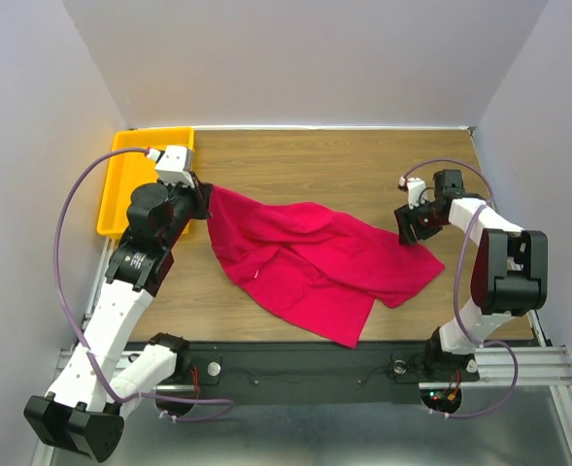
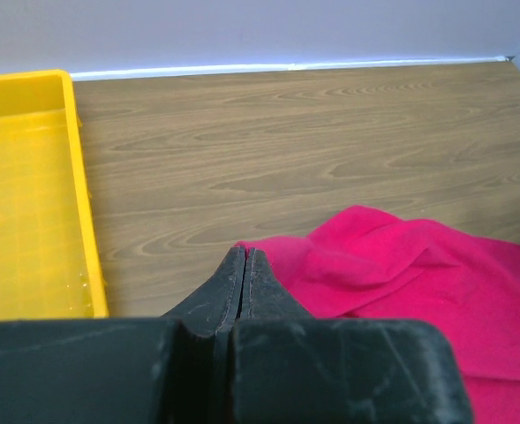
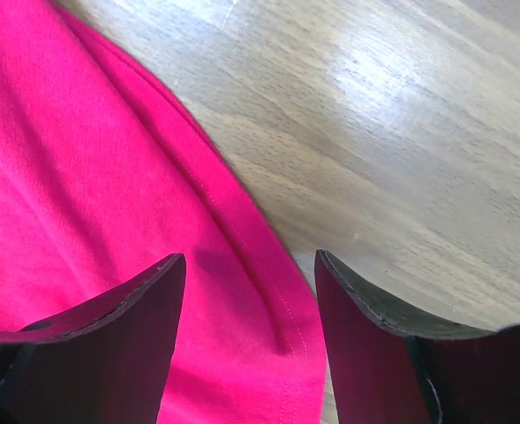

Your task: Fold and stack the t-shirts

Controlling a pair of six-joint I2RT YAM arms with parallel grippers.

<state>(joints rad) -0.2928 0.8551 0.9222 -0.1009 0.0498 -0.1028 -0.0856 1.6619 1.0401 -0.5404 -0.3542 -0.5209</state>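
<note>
The crimson-red t-shirt lies crumpled and spread across the middle of the wooden table, with a small white label showing. My left gripper is shut on its upper left corner, beside the yellow tray; in the left wrist view the closed fingertips meet right at the cloth's edge. My right gripper is open at the shirt's right end. In the right wrist view its jaws straddle the stitched hem of the shirt, just above it, with cloth between them.
A yellow plastic tray stands at the table's back left corner, just behind my left gripper; it also shows in the left wrist view. Bare wood lies behind the shirt. White walls close in the back and sides.
</note>
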